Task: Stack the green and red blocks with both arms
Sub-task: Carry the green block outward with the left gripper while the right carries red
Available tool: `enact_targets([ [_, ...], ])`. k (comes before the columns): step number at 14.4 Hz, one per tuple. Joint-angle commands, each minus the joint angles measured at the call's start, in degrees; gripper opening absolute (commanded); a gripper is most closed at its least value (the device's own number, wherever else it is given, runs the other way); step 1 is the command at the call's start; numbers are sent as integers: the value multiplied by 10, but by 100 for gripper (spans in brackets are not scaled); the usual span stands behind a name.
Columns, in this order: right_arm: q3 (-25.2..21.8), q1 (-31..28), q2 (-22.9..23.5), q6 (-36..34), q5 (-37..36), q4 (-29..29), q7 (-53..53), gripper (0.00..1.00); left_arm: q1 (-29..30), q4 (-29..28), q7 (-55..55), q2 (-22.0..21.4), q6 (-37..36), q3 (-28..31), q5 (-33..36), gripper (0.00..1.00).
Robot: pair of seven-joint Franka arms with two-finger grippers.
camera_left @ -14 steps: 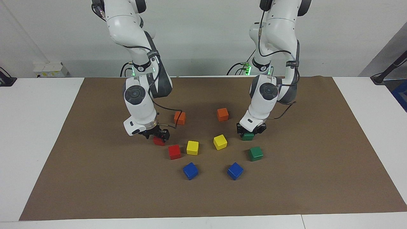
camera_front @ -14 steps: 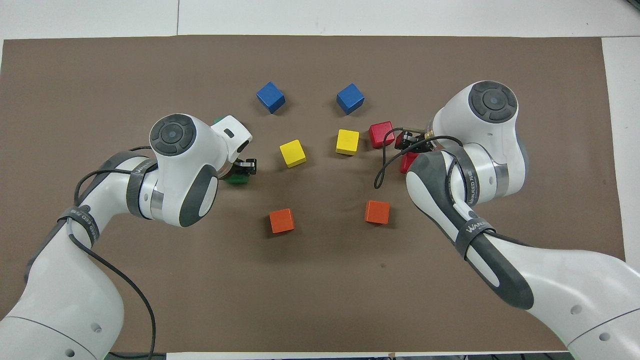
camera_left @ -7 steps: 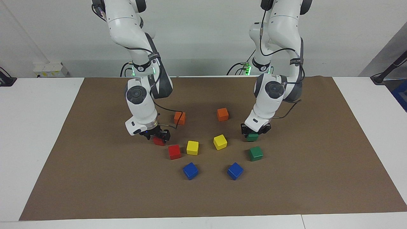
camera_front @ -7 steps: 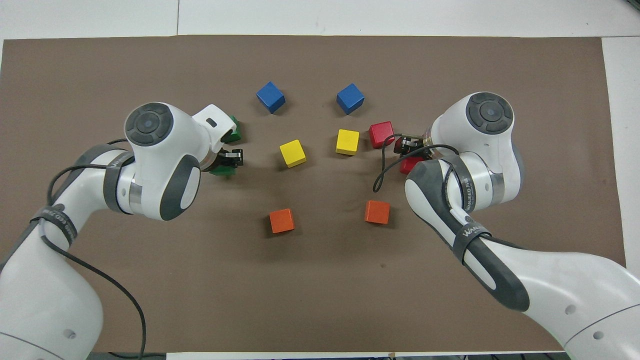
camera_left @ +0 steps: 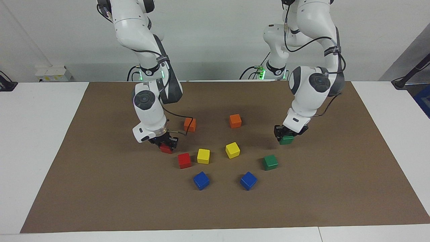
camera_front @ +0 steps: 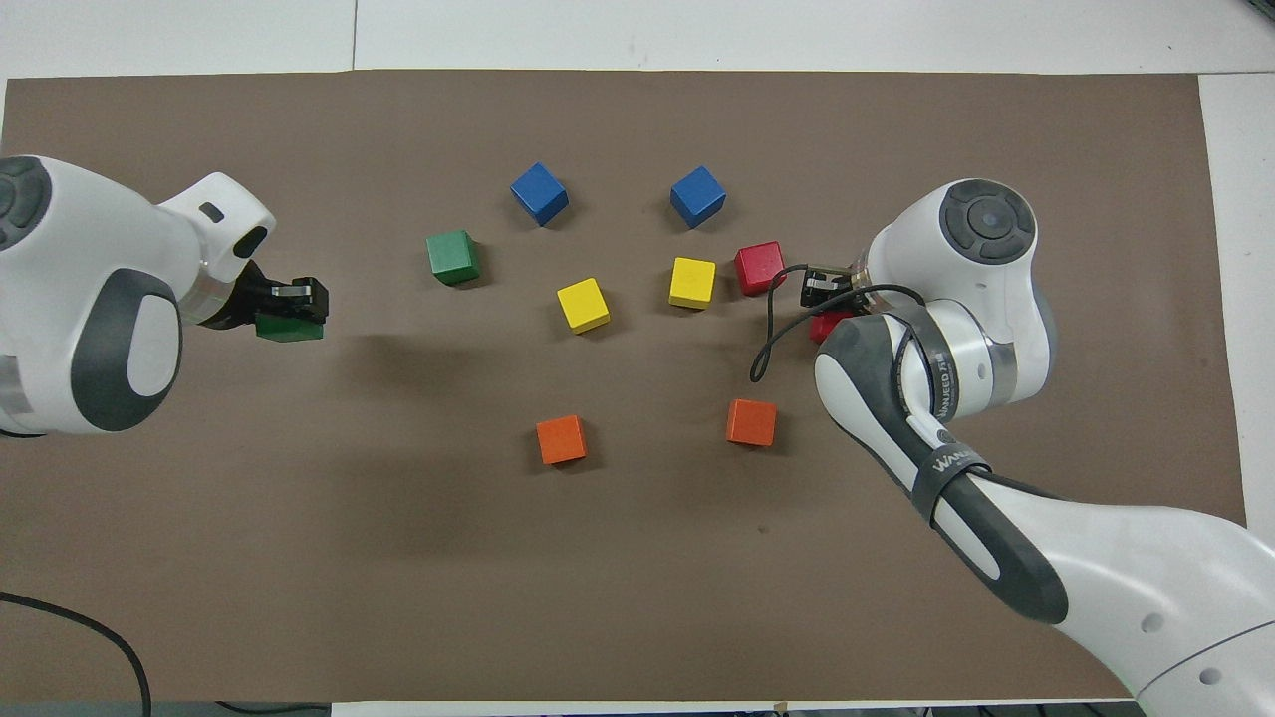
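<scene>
My left gripper is shut on a green block and holds it in the air over the mat toward the left arm's end. The second green block rests on the mat. My right gripper is low at the mat, shut on a red block that the wrist partly hides from overhead. The other red block sits close beside it, a little farther from the robots.
On the brown mat stand two yellow cubes, two blue cubes farthest from the robots, and two orange cubes nearest to them.
The left arm has lifted the green block and carried it toward its own end of the table, uncovering the second green block. The right gripper has closed on the red block.
</scene>
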Motion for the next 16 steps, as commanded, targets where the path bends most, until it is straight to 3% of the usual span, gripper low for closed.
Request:
enact_targets([
  [1,3,-97,-15,-50,-4,26,-158,0,68,-14,103,-19,-19,-4,6,0],
  [3,3,-163,-22,-52,-4,26,-266,0,111,-20,163,-20,-14,-4,6,0],
  [6,3,-207,-22,-46,-4,26,-330,0,159,-38,227,-26,9,-4,6,0],
  [11,3,-204,-16,-31,-14,25,-354,0,174,-127,234,-25,133,-4,5,0],
  [16,3,-178,-9,-21,-16,22,-355,0,175,-145,234,-16,158,-4,5,0],
])
